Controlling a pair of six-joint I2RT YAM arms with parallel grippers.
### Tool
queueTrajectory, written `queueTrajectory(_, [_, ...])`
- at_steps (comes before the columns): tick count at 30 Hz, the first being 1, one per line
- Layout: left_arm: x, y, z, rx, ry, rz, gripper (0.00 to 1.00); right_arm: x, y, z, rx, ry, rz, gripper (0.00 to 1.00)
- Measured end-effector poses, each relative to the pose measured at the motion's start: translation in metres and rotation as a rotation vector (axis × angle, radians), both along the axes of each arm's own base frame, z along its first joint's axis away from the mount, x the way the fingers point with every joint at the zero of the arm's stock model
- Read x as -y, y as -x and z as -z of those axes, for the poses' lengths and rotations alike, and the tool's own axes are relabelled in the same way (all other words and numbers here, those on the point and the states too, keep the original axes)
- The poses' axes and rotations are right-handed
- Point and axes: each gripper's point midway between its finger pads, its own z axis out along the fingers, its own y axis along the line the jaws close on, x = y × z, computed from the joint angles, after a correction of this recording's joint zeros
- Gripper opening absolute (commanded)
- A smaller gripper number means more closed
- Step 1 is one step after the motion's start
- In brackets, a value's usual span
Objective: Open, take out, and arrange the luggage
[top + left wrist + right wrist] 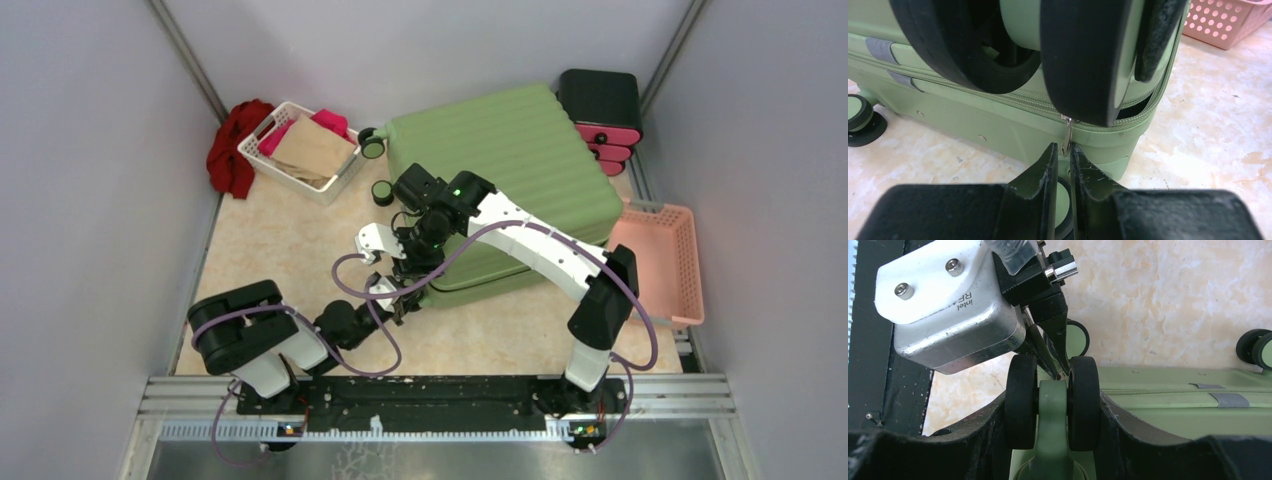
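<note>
The left arm (pixel 250 330) and right arm (pixel 540 245) pair black joints with white shells; purple cables (pixel 336 278) trail along them. The silver wrist camera (pixel 958 337) has two screws.

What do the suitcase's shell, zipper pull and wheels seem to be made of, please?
The shell: likely hard plastic, matte light green, with moulded ribs. The zipper pull: probably metal, a thin, shiny, silvery ring. The wheels: black and matte, perhaps rubber or a rubbery plastic; the look leaves that open.

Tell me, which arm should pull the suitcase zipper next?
Left. The left gripper pinches the zipper pull of the luggage; the right gripper is busy clamping a wheel.
</note>
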Motion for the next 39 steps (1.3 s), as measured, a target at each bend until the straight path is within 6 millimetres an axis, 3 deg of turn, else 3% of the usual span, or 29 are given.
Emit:
queueTrajectory(2, [0.0,0.0,0.0,0.0,0.0,0.001,0.06,0.0,0.0,0.0,0.0,0.0,0.0,0.0])
queueTrajectory(4, [0.001,0.0,-0.001,0.0,0.003,0.0,0.0,0.0,0.0,0.0,0.0,0.0,0.0,0.0])
queueTrajectory(20, [-0.004,-0.005,-0.001,-0.008,0.011,-0.051,0.0,0.0,0.0,0.0,0.001,0.0,-0.001,0.0])
queueTrajectory(39, [-0.02,-0.039,-0.009,-0.087,0.115,-0.205,0.0,0.0,0.0,0.0,0.002,-0.001,-0.001,0.0])
